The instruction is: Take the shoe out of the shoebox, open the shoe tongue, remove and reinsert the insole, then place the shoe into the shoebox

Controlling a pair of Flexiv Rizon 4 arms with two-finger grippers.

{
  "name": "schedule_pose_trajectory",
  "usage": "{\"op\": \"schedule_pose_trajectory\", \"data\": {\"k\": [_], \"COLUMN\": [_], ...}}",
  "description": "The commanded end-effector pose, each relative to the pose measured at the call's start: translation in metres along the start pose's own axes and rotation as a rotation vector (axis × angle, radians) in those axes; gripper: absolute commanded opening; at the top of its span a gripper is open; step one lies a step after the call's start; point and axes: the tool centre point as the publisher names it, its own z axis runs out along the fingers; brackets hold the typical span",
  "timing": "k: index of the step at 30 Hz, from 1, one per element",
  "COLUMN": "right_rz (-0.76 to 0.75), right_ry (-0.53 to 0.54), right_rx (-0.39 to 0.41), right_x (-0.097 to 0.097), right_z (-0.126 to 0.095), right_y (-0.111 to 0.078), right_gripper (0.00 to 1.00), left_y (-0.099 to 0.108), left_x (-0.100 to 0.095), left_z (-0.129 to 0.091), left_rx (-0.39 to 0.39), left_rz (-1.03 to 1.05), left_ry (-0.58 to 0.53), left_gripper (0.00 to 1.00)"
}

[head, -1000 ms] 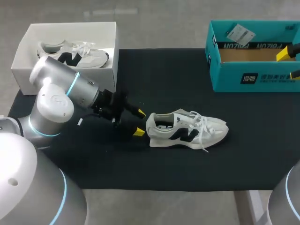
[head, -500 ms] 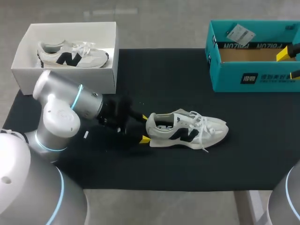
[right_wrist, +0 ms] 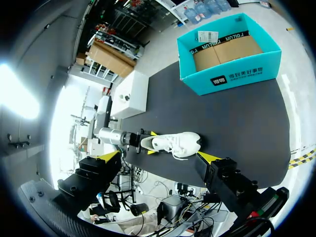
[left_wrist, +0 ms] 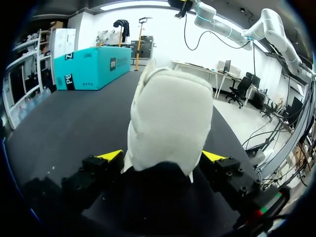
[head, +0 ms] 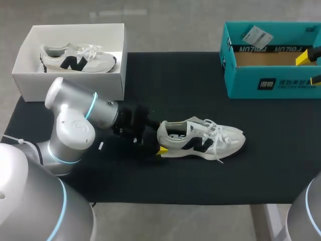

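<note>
As shoe [head: 200,139] lies toe-right, heel-left | left claw [left_wrist: 162,156] released astride heel [left_wrist: 168,118] | right claw [right_wrist: 159,156] released

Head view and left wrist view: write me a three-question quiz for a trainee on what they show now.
1. Multiple choice: which end of the shoe on the black mat is nearest the left gripper? A the toe; B the heel; C neither, it is alongside the laces.
2. True or false: a second shoe lies in the white box.
3. Fill in: the toe of the shoe on the mat points toward the robot's ___ side.
Key: 1 B; 2 true; 3 right.
</note>
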Motion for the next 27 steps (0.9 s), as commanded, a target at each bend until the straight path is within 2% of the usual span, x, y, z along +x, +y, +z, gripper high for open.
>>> {"op": "schedule_pose_trajectory", "data": {"k": [1, 12, 13, 14, 15, 16, 27], "right_rz": [0.001, 0.001, 0.001, 0.001, 0.001, 0.001, 0.001], "right_ry": [-0.003, -0.003, -0.003, -0.003, -0.003, -0.003, -0.003], "right_rx": [-0.001, -0.001, -0.001, -0.001, -0.001, -0.001, -0.001], "right_x": [0.0, 0.0, 0.0, 0.0, 0.0, 0.0, 0.0], "right_z": [0.0006, 0.0006, 0.0006, 0.0006, 0.0006, 0.0006, 0.0006], "right_y": [-0.0005, -0.0005, -0.0005, -0.0005, -0.0005, -0.0005, -0.0005], "right_gripper": [1.0, 1.0, 1.0, 1.0, 1.0, 1.0, 1.0], "left_y": [-0.0012, 0.0057, 0.0062, 0.0065, 0.0066, 0.0066, 0.0081], "left_x": [-0.0046, -0.0087, -0.0091, -0.0094, -0.0099, -0.0103, -0.012], "left_z": [0.0084, 0.0127, 0.0133, 0.0138, 0.0145, 0.0149, 0.0158], "left_rx": [-0.003, -0.005, -0.006, -0.005, -0.004, -0.004, 0.001], "left_rz": [-0.002, 0.007, 0.008, 0.008, 0.011, 0.018, 0.017], "left_ry": [-0.001, -0.015, -0.015, -0.013, -0.011, -0.007, 0.015], "left_gripper": [1.0, 1.0, 0.85, 0.42, 0.25, 0.0, 0.0]}}
